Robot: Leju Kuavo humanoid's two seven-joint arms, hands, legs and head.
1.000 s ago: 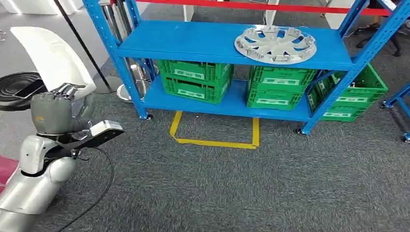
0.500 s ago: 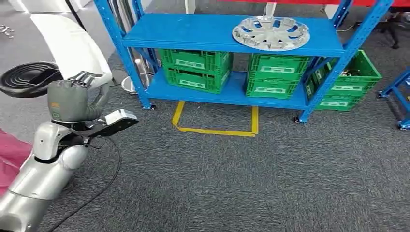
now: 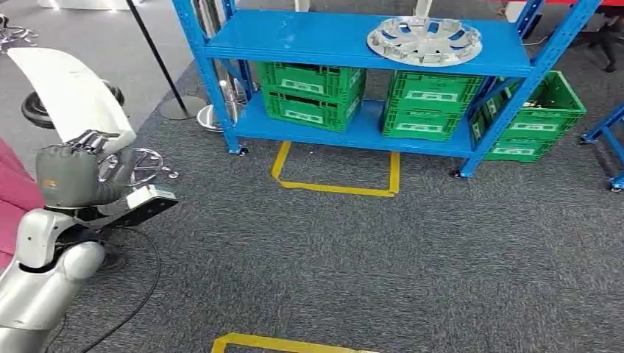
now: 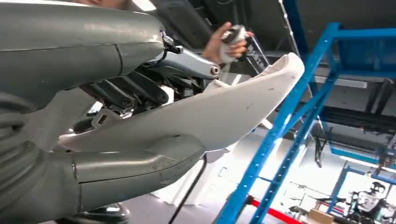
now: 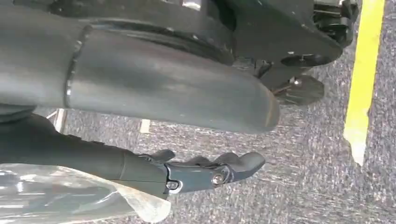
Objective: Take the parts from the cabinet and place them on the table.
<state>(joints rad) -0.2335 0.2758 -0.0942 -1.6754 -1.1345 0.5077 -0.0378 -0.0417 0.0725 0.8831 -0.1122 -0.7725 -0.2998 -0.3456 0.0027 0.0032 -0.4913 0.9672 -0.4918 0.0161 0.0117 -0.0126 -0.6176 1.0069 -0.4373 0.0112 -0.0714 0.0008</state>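
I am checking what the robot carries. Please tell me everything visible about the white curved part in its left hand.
The white curved part is a long, smooth panel, plastic by its look, bowed along its length and narrowing toward the far end. The left hand grips its near end, thumb under and fingers over it, holding it up above the grey carpet, left of the blue shelving.

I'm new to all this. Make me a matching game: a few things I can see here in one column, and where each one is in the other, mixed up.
Things:
1. hubcap
2. white panel
3. yellow tape
4. green crates

Places:
A. on the carpet in front of the rack
B. on the rack's lower shelf
C. in the left hand
D. on the rack's upper shelf

Pairs: 1-D, 2-C, 3-A, 4-B
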